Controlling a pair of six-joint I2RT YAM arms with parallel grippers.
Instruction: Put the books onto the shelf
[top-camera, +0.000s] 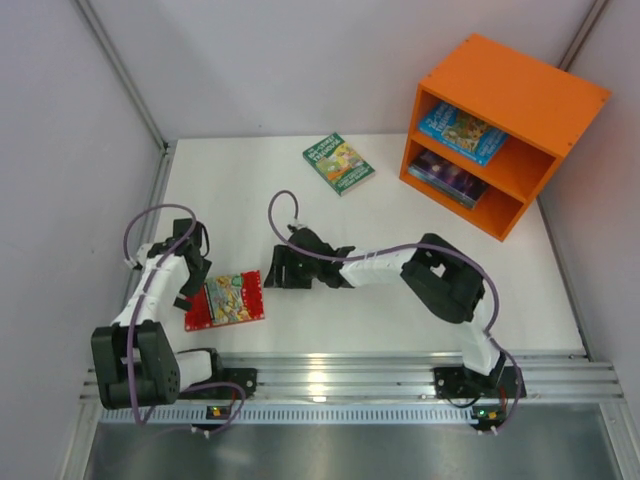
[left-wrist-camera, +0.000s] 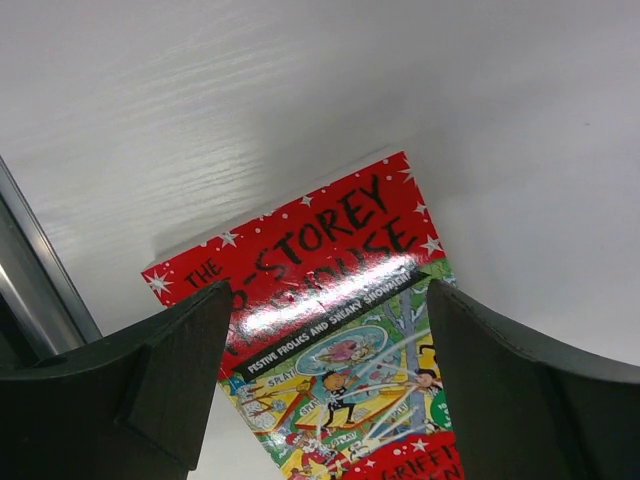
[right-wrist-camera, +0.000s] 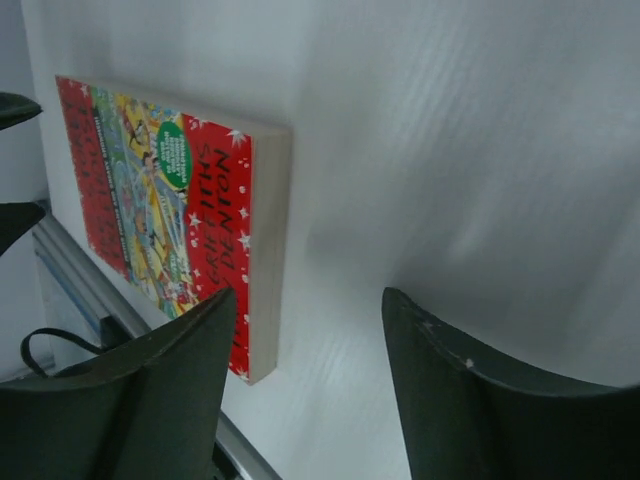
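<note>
- red book (top-camera: 225, 300), 8 o'clock: red cover, white stars, black title lettering, multicoloured cartoon panel; cream page edges
- green book (top-camera: 339, 163), 12 o'clock: green cover, yellowish illustration
- shelf (top-camera: 520, 90), 2 o'clock: bright orange; upper compartment, bright blue book (top-camera: 462, 132); lower, dark purple book (top-camera: 450, 178)
- table (top-camera: 350, 320): white
- cables (top-camera: 271, 212): purple

- Top camera hangs above and behind the arm bases, looking steeply down: the whole table (top-camera: 230, 190) is in shot, out to the shelf (top-camera: 520, 90) far right.
- Left wrist camera is in tight, peering down through the left gripper (left-wrist-camera: 330, 300) at the cover of the red book (left-wrist-camera: 330, 230).
- Right wrist camera, just as close, skims the tabletop past the right gripper (right-wrist-camera: 310, 300) toward that book's page edge.
- All three share the red book.
</note>
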